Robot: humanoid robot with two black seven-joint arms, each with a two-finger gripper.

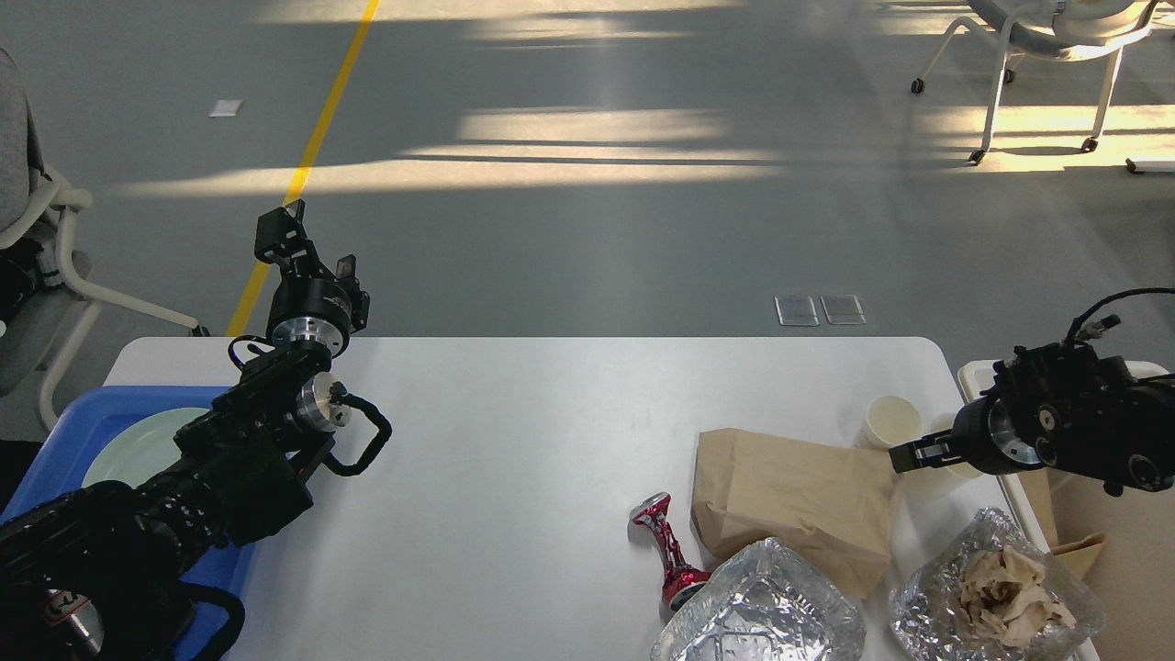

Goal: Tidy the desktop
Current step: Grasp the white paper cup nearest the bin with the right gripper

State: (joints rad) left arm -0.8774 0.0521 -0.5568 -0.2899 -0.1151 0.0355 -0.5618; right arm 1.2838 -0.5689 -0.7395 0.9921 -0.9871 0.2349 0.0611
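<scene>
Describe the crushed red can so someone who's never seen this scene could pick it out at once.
Look at the white desktop, near its front right. Left of the brown paper bag and the empty foil tray lies the can, squashed at its middle. It is the only red, shiny metal thing there.

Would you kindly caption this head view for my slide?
Two arms over a desktop littered with a paper bag, foil trays, cups and crushed can.

The large smooth white rectangular desktop (514, 441) fills mid-frame. At lower left, a blue plastic tray (78, 427) holds a pale green round plate (138, 450). Lower right — a crushed red metallic can (668, 551), a tan paper bag (794, 505), two crinkled silver foil trays (762, 615), and two cream paper cups (890, 422).
</scene>
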